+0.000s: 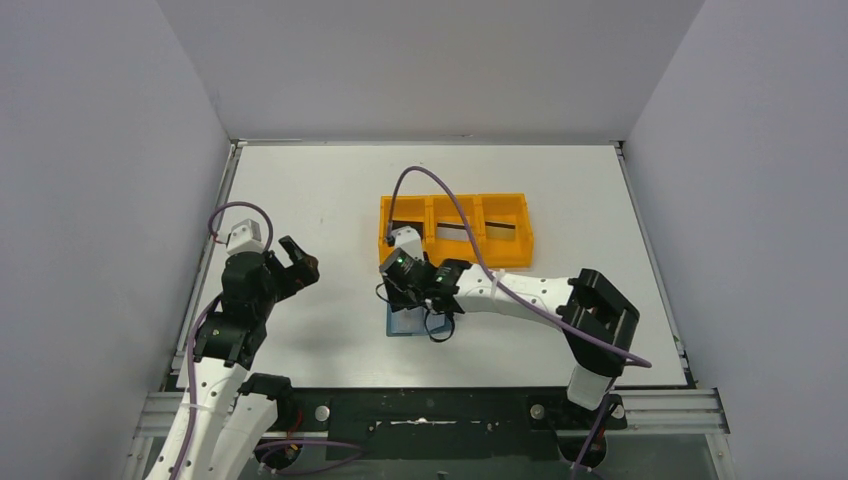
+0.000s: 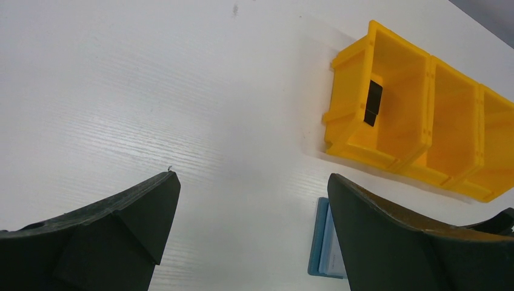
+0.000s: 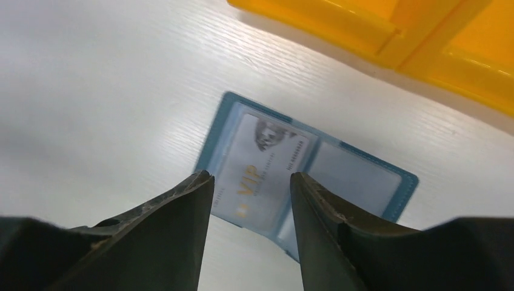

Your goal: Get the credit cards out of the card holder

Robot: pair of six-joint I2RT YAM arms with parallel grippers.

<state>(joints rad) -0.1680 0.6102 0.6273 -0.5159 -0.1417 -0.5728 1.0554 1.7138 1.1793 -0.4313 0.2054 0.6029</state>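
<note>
The teal card holder [image 3: 360,176] lies open and flat on the white table, just in front of the orange tray. Its left pocket holds a silver-grey credit card [image 3: 267,154] with gold "VIP" lettering; the right pocket looks empty. My right gripper [image 3: 251,176] hovers right above it, open, with nothing between its fingers. In the top view this gripper [image 1: 408,292] covers only the back part of the card holder [image 1: 403,325]. My left gripper [image 1: 298,262] stands wide open and empty well to the left; its wrist view shows only an edge of the card holder [image 2: 320,242].
The orange three-compartment tray [image 1: 455,203] sits behind the card holder, with a dark card [image 2: 373,103] leaning in its left compartment and cards with a dark stripe in the other two. A purple cable [image 1: 440,190] arcs over the tray. Grey walls enclose the table.
</note>
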